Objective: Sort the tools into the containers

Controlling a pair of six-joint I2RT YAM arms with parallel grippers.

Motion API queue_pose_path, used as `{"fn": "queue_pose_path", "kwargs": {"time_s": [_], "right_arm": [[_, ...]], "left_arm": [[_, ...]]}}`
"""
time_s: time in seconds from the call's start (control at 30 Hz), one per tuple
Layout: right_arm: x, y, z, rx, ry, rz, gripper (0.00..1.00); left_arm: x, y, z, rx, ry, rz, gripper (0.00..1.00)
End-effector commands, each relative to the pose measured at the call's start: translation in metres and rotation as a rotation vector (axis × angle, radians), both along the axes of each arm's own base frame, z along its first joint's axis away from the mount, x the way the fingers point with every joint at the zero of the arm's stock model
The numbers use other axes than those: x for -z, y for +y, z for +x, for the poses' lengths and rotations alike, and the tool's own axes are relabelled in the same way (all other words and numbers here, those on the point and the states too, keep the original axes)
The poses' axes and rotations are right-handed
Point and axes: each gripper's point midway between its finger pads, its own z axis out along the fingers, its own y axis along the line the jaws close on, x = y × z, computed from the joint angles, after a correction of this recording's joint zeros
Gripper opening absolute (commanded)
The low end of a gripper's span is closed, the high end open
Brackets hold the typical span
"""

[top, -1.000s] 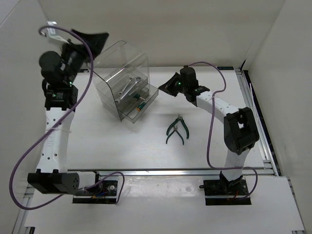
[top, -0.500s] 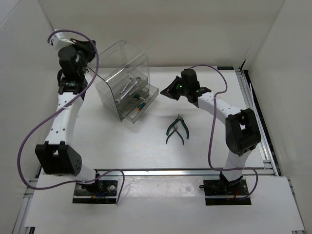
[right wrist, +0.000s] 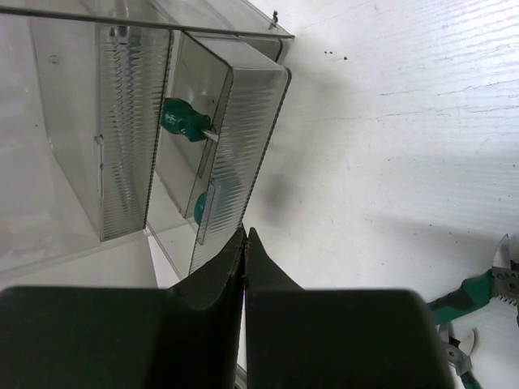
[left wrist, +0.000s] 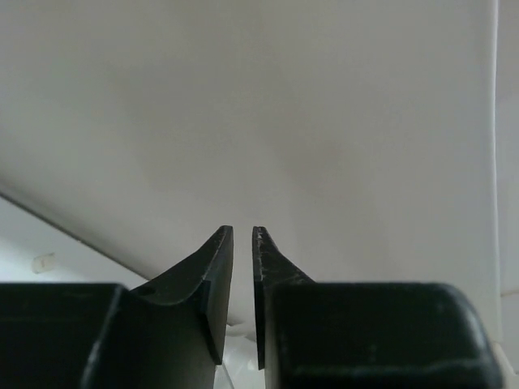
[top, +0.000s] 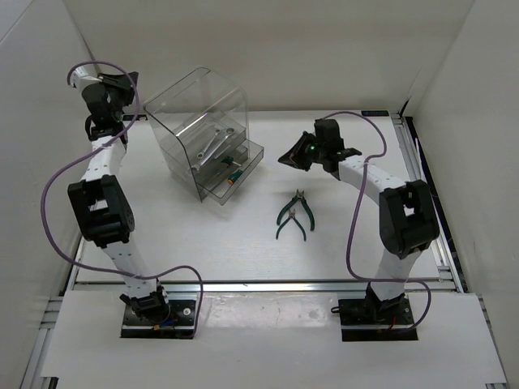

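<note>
The clear cabinet [top: 203,113] is set at the far left of the table [top: 243,239], with the two wrenches [top: 212,144] seen in an upper drawer [top: 243,151] and the green screwdriver [right wrist: 185,119] in a lower drawer [right wrist: 243,121] that is pulled out toward the right. The pliers [top: 293,215] are found on the bare table, near and right of the cabinet, with nothing over them. The right fingers [right wrist: 219,275] are pressed shut on nothing between the open drawer and the pliers, while the left fingers [left wrist: 215,275] are held high at the far left, parted by a narrow slit and empty.

Bright, even white light all around me; shadows on the table [right wrist: 422,121] fall soft (my left fingers [left wrist: 207,284] blur close up).
</note>
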Motion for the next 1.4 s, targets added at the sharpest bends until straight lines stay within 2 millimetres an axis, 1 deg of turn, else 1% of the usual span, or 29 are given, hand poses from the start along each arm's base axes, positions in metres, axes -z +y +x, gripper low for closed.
{"fn": "queue_pose_path", "kwargs": {"time_s": [0.0,0.07,0.1,0.13,0.23,0.27,0.3,0.33,0.37,0.43,0.57,0.63,0.67,0.7,0.73,0.8,0.83,0.87,0.9,0.97,1.03,1.07,1.1,1.13,1.17,1.2,1.23,1.3,1.37], "right_arm": [[0.002,0.014,0.005,-0.048,-0.01,0.059,0.0],[0.017,0.017,0.003,-0.019,0.05,0.121,0.0],[0.021,0.022,0.008,-0.01,0.056,0.165,0.0],[0.031,0.029,0.007,-0.005,0.09,0.192,0.0],[0.045,0.049,0.011,0.004,0.164,0.263,0.0],[0.037,0.061,0.015,-0.016,0.149,0.272,0.0],[0.046,0.068,0.011,-0.033,0.182,0.256,0.0],[0.049,0.075,0.009,-0.053,0.187,0.248,0.0],[0.039,0.088,0.01,-0.084,0.166,0.253,0.0],[0.04,0.098,0.006,-0.114,0.168,0.239,0.0],[0.032,0.116,0.013,-0.123,0.157,0.281,0.0],[0.029,0.123,0.014,-0.141,0.17,0.31,0.0],[0.029,0.129,0.014,-0.164,0.181,0.336,0.0],[0.019,0.135,0.017,-0.177,0.174,0.365,0.0],[0.016,0.14,0.016,-0.179,0.191,0.389,0.0],[0.003,0.152,0.018,-0.207,0.16,0.431,0.0],[0.002,0.155,0.018,-0.212,0.16,0.432,0.0],[0.003,0.16,0.016,-0.224,0.175,0.434,0.0],[0.007,0.161,0.018,-0.227,0.181,0.428,0.0],[0.009,0.164,0.014,-0.257,0.205,0.431,0.0],[0.022,0.154,0.011,-0.251,0.227,0.426,0.0],[0.009,0.148,0.009,-0.245,0.196,0.437,0.02],[0.004,0.141,0.008,-0.229,0.174,0.441,0.05],[0.017,0.131,0.004,-0.198,0.169,0.433,0.07],[0.012,0.124,0.003,-0.191,0.135,0.428,0.13],[-0.002,0.115,0.003,-0.187,0.09,0.43,0.16],[0.003,0.108,0.0,-0.177,0.073,0.417,0.18],[-0.005,0.097,-0.001,-0.171,0.019,0.397,0.22],[0.004,0.09,-0.001,-0.156,0.005,0.378,0.24]], "left_arm": [[-0.007,-0.014,0.011,0.155,-0.094,-0.026,0.29],[0.013,-0.025,0.021,0.232,-0.063,-0.019,0.29],[0.037,-0.029,0.03,0.272,-0.036,-0.028,0.26],[0.044,-0.046,0.03,0.35,-0.033,-0.044,0.25],[0.086,-0.068,0.039,0.447,0.013,-0.081,0.25],[0.096,-0.075,0.04,0.471,0.031,-0.088,0.26],[0.113,-0.078,0.039,0.488,0.061,-0.098,0.26],[0.119,-0.084,0.037,0.506,0.074,-0.104,0.26],[0.129,-0.09,0.036,0.52,0.089,-0.104,0.26],[0.15,-0.104,0.032,0.564,0.13,-0.107,0.26],[0.18,-0.154,0.014,0.692,0.197,-0.095,0.26],[0.192,-0.172,0.004,0.731,0.229,-0.092,0.27],[0.194,-0.188,-0.003,0.765,0.241,-0.078,0.27],[0.195,-0.196,-0.007,0.783,0.253,-0.073,0.27],[0.206,-0.205,-0.016,0.804,0.282,-0.078,0.27],[0.203,-0.213,-0.024,0.817,0.284,-0.071,0.27],[0.207,-0.213,-0.027,0.817,0.296,-0.079,0.27],[0.202,-0.232,-0.033,0.851,0.293,-0.072,0.27],[0.204,-0.239,-0.036,0.864,0.299,-0.071,0.27],[0.199,-0.242,-0.038,0.875,0.305,-0.058,0.27],[0.2,-0.241,-0.042,0.874,0.322,-0.037,0.27],[0.204,-0.242,-0.044,0.873,0.335,-0.032,0.27],[0.201,-0.24,-0.044,0.867,0.332,-0.014,0.27],[0.202,-0.239,-0.046,0.863,0.344,0.004,0.27],[0.201,-0.236,-0.043,0.85,0.345,0.009,0.27],[0.201,-0.237,-0.043,0.851,0.346,0.01,0.28],[0.2,-0.237,-0.043,0.853,0.349,0.009,0.29],[0.2,-0.236,-0.044,0.851,0.356,0.011,0.29],[0.201,-0.234,-0.046,0.844,0.367,0.015,0.3]]}}
